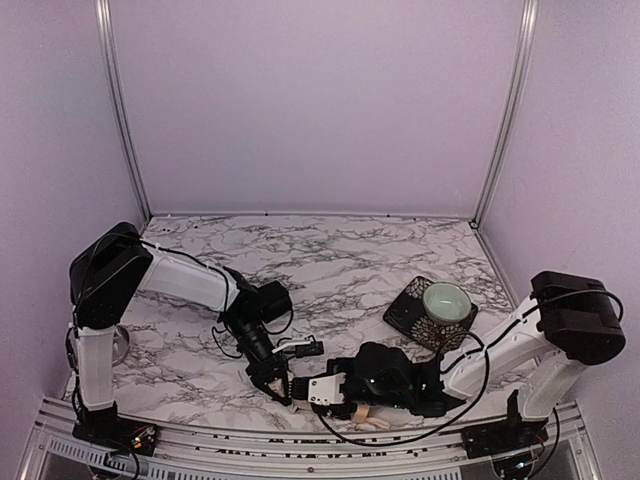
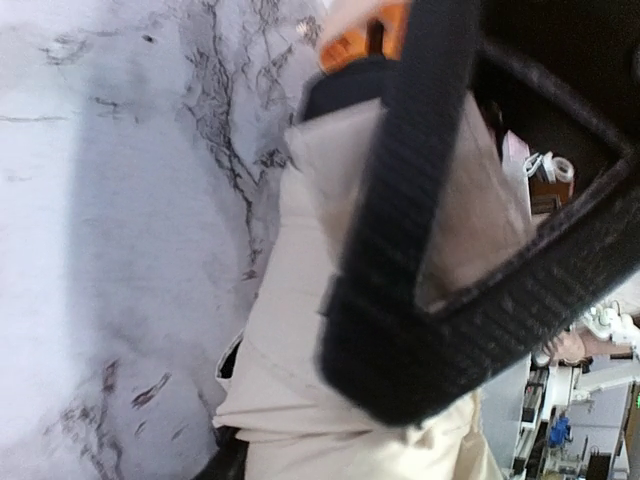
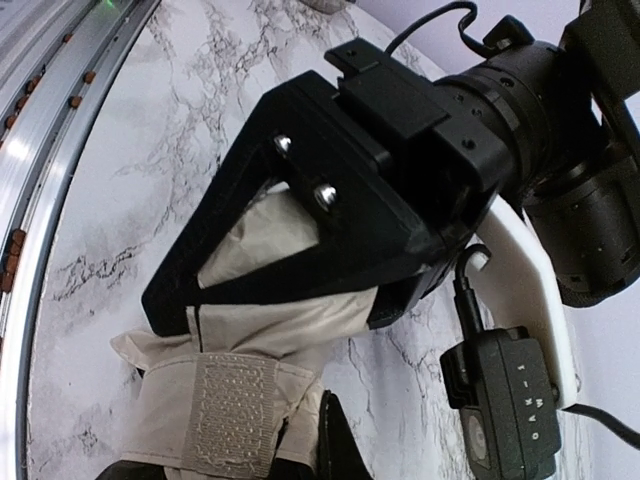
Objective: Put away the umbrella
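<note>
one umbrella (image 3: 250, 345), left gripper (image 1: 275, 385) straddling its fabric, grip unclear, right gripper (image 1: 318, 391) jaws pressed together

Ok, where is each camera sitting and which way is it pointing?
Top external: high behind the robot, looking down on the marble table; left arm, right arm show.
Left wrist: looks past its own black finger at the umbrella.
Right wrist: faces the left hand over the table.
Shared: both wrist views show the umbrella's cream fabric.
</note>
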`<state>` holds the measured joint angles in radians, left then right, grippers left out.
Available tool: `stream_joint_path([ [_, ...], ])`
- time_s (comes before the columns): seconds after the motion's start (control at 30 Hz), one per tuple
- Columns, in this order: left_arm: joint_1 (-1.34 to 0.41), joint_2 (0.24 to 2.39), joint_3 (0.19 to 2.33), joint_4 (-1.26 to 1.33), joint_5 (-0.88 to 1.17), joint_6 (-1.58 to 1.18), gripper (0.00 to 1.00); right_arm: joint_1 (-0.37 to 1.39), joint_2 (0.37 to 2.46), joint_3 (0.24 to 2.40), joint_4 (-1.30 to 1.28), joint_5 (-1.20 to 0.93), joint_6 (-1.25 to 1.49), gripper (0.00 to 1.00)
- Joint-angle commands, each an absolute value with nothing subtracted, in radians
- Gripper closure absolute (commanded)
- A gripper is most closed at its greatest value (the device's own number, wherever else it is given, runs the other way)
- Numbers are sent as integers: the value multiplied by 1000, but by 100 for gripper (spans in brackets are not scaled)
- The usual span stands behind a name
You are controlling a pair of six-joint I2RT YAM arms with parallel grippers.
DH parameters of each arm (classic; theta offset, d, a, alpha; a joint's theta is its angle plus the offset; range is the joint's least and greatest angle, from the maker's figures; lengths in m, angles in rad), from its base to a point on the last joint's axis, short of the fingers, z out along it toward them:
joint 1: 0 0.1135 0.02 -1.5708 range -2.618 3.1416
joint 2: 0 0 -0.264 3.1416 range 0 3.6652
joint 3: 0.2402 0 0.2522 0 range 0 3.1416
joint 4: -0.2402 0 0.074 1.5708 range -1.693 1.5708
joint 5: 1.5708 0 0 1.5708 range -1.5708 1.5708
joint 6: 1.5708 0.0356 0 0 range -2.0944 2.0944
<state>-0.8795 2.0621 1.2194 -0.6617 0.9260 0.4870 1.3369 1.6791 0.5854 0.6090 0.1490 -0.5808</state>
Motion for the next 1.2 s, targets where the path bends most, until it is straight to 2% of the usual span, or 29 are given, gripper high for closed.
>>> stream_joint_path([
  [0.0, -804, 2085, 1187, -298, 550, 378, 50, 1432, 1705, 598, 857, -24, -580, 99],
  [0.17, -804, 2103, 1203, -292, 643, 391, 40, 1431, 1718, 603, 877, -21, -586, 99],
  [0.3, -805, 2082, 1159, -232, 685, 395, 40, 1418, 1724, 598, 881, -11, -580, 99],
  [0.4, -805, 2078, 1151, -209, 694, 380, 59, 1414, 1730, 589, 901, -17, -585, 98],
  [0.43, -805, 2084, 1155, -211, 692, 371, 71, 1415, 1732, 595, 894, -30, -586, 97],
  [0.5, -804, 2104, 1166, -224, 685, 365, 87, 1417, 1733, 608, 867, -54, -583, 95],
  [0.57, -804, 2116, 1175, -241, 685, 370, 95, 1417, 1735, 606, 859, -61, -577, 93],
  [0.77, -804, 2126, 1181, -287, 633, 397, 99, 1416, 1735, 546, 917, -23, -544, 81],
  [1.17, -804, 2119, 1184, -327, 609, 440, 99, 1414, 1722, 521, 913, -37, -506, 71],
])
